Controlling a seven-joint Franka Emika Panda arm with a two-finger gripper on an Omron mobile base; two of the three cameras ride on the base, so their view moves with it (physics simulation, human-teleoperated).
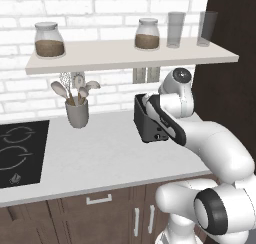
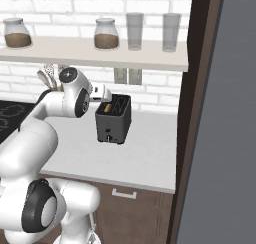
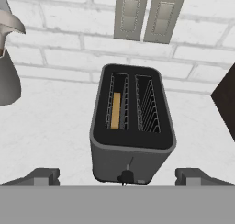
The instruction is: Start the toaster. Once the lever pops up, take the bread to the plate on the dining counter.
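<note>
1. Looking from the left base view, the toaster stands on the grey worktop below the shelf, largely hidden behind the arm, whose hand reaches over its top. A utensil cup with spoons stands well to its left, and a hob lies at the far left. Two jars and two glasses sit on the shelf. None of these blocks the toaster's front.

2. Turning to the right base view, the toaster shows its front with a small dark knob and lever, and the bread sits as a tan strip in its left slot. The gripper hovers just above the toaster's left top corner; I judge the lever already pressed, though it is too small to read here. A dark tall cabinet side rises close on the right and would crowd a wide swing that way.

3. Peering down the hand view, the bread stands sunk in the left slot while the right slot is bare wire. The lever knob sits at the front face, between the spread finger tips; the pincer is open and holds nothing. Two wall outlets are behind. The toaster is started; what is left, by my reading: waiting for the lever to pop up, lifting the bread, carrying it to the plate.
</note>
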